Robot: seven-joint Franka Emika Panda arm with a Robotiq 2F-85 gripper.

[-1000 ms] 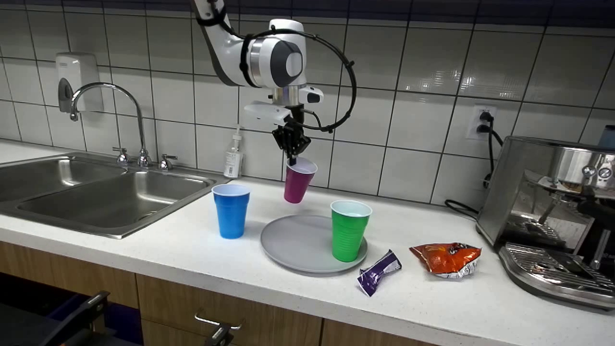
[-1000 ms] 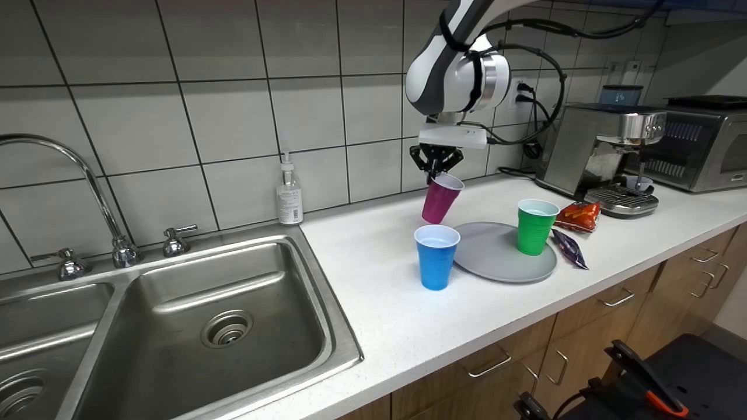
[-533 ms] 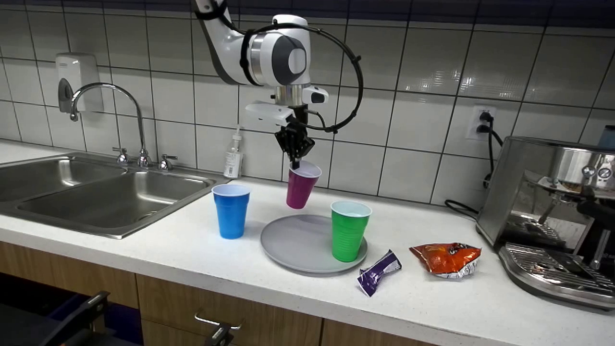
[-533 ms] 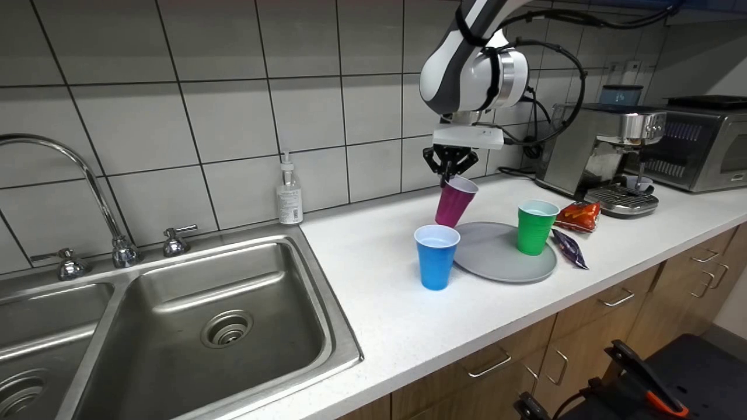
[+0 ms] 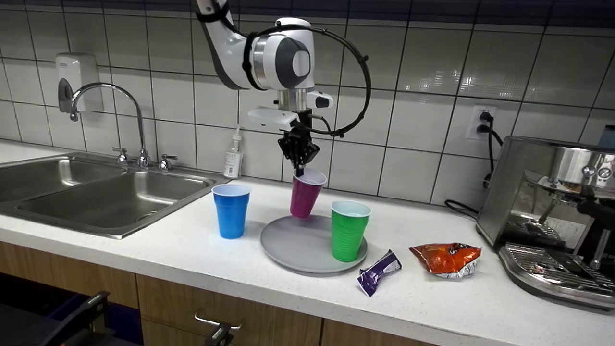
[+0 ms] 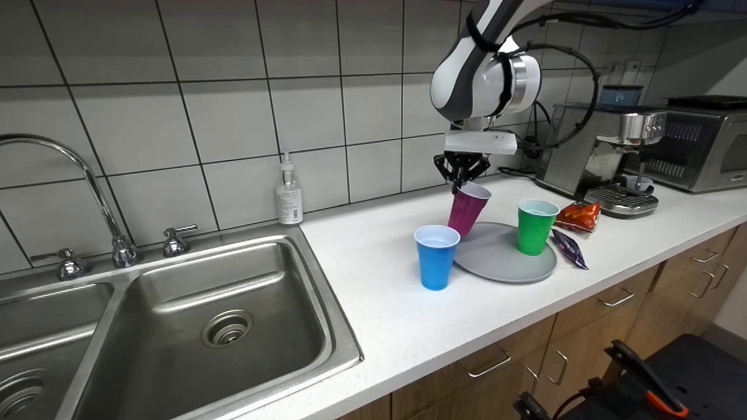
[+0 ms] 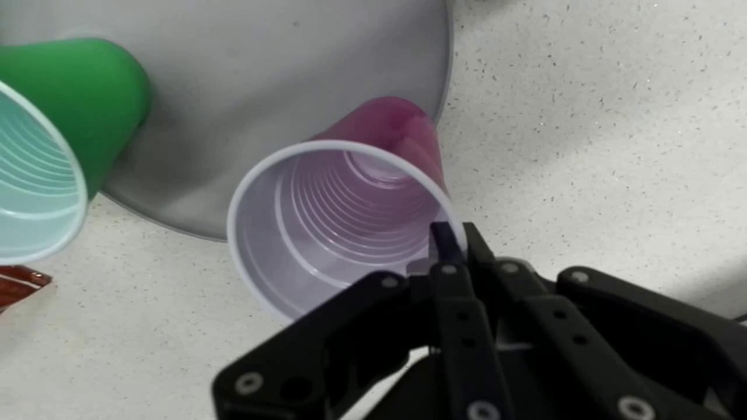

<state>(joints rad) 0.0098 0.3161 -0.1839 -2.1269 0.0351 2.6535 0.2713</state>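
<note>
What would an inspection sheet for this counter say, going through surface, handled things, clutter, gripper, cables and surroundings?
Surface: speckled white countertop, with a double-basin steel sink set into it.
Handled things: magenta plastic cup, tilted, its base by the edge of the gray plate; whether they touch can't be told.
Clutter: green plastic cup upright on the gray plate; blue plastic cup upright on the countertop; purple snack packet and orange chip bag lying near the gray plate.
Gripper: shut on the magenta plastic cup's rim, pinching the wall from inside and outside.
Cables: black cable looping off the robot arm; two black plugs in the wall outlet.
Surroundings: tiled wall, gooseneck faucet, pump bottle, espresso machine.
</note>
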